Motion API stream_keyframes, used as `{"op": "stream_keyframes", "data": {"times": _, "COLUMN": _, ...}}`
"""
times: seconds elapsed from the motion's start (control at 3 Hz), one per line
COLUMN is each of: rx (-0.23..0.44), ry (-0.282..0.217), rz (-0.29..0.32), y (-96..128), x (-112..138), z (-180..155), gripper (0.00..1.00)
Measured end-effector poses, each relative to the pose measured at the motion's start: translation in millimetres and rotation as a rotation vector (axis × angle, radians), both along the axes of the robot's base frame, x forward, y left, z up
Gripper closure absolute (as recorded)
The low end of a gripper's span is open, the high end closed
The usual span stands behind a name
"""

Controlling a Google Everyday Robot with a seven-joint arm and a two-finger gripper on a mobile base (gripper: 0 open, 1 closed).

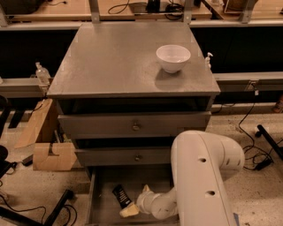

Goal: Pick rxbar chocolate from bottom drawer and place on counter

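Note:
The rxbar chocolate, a small flat black wrapper, lies on the floor of the bottom drawer, which is pulled open below the two shut upper drawers. My gripper is down inside this drawer, just right of the bar. It is open: one tan finger points up and back, the other lies near the bar's lower end. It holds nothing. The counter is the flat grey top of the cabinet. My white arm hides the drawer's right part.
A white bowl stands on the counter at the right. Cardboard pieces lean on the floor left of the cabinet. Cables lie on the floor at the right. A wooden bench runs behind.

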State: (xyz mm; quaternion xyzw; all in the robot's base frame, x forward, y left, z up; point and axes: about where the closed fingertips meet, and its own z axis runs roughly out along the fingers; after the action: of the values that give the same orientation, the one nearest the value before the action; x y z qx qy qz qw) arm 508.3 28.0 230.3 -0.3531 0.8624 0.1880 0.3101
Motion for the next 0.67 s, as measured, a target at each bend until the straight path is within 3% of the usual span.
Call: {"op": "stream_keyframes", "data": {"times": 0.67, "rx": 0.09, "ry": -0.001, "rz": -0.025, "y": 43, "x": 20, "z": -42, "gripper": 0.0}}
